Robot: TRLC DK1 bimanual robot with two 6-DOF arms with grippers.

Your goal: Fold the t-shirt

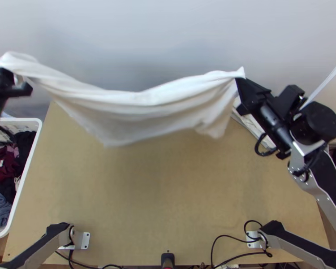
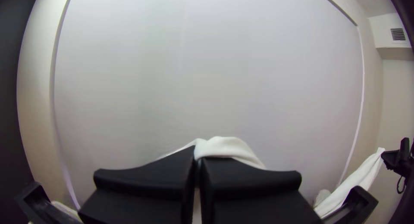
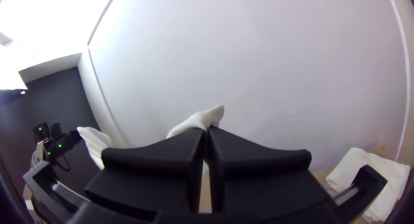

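The shirt (image 1: 141, 103) hangs between the two grippers above the table's (image 1: 168, 188) far part, sagging in the middle, its upper edge gathered into long creases and its lower edge uneven. The left gripper (image 2: 197, 154) is closed on one end of it, out beyond the table's left side and near the basket (image 1: 37, 141); the right gripper (image 3: 207, 130) pinches the other end, with a small tip of fabric standing above its fingers. Whether those ends are shoulders, sleeves or hem cannot be told. The step in hand looks to be opening the shirt out before laying it down, so folding proper has still to begin. To do it well, both grippers should keep their pinch and ease apart at one height until the sag flattens, without pulling so hard that a corner slips out. The pair would then do best to shift toward the robot's right, so that the left end lands on wood rather than over the basket, and clear of the white cloth (image 3: 373, 176) by the table's far right. Letting the lower edge touch first, then lowering both ends together while drawing slightly away from it, should smooth the creases; dropping one end early would likely skew or bunch the fabric.
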